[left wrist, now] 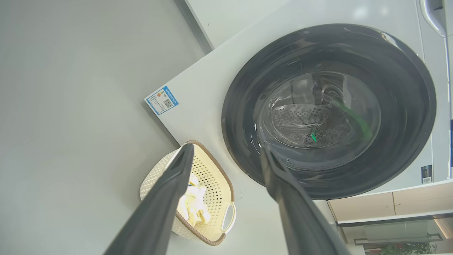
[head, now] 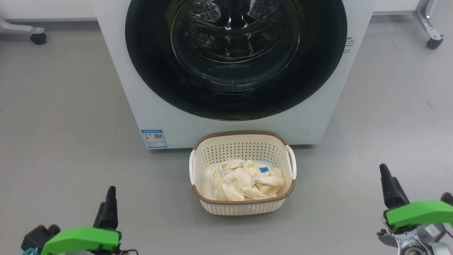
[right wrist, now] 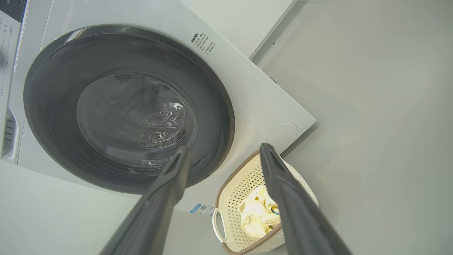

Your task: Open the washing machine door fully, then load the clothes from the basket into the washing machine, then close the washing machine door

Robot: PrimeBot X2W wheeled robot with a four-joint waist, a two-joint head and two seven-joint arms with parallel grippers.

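The washing machine (head: 120, 71) is white and stands straight ahead. Its door (head: 318, 71), a glossy black rim around a glass bowl, lies shut flat against the front. On the floor just before it sits the cream basket (head: 244, 148), holding the pale yellow clothes (head: 240, 182) with a blue patch. My left gripper (head: 108, 198) hangs low at the left and my right gripper (head: 388, 173) low at the right, both well short of the basket. The left wrist view shows the left gripper (left wrist: 226, 148) open and empty, door (left wrist: 407, 106) and basket (left wrist: 212, 166) beyond. The right gripper (right wrist: 224, 147) is likewise open.
Grey floor stretches on both sides of the basket. Wheeled stand feet sit at the far left (head: 38, 38) and far right (head: 433, 42) beside the machine. A blue sticker (head: 154, 138) marks the machine's lower left front.
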